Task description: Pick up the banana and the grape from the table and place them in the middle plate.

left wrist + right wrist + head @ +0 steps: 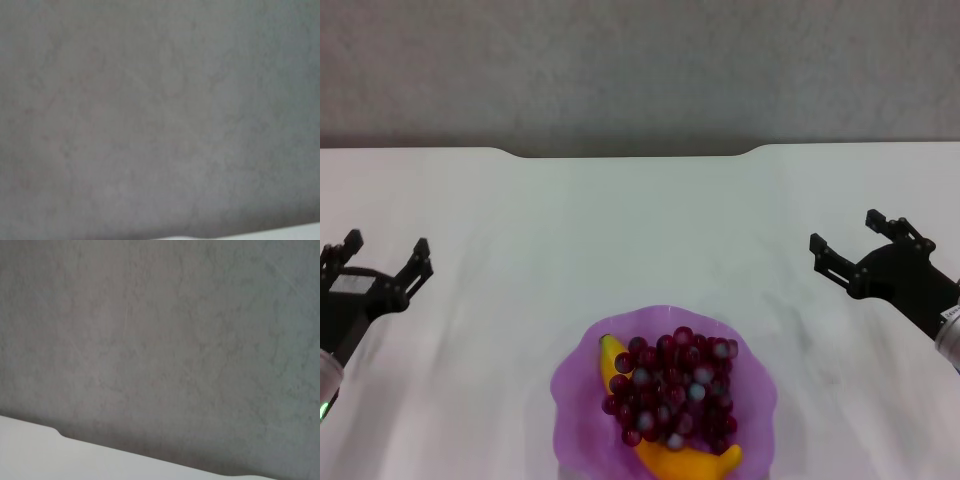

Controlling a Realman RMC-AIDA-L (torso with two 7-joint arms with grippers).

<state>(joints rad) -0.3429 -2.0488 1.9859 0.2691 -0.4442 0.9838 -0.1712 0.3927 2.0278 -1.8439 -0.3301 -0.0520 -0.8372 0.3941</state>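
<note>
From the head view I see the banana point(672, 458) and the grape point(675, 389) lying in the middle plate point(578, 392) on the table point(640, 230); left gripper point(383, 256) and right gripper point(855, 237) hover wide apart, fingers spread, empty. Both wrist views give me only grey wall point(150, 115) and the table's edge.

A grey wall point(640, 65) with a faint mottled texture fills the far side (both wrist views show little else). Light is soft and even, with a dark shadow along the wall's foot.
</note>
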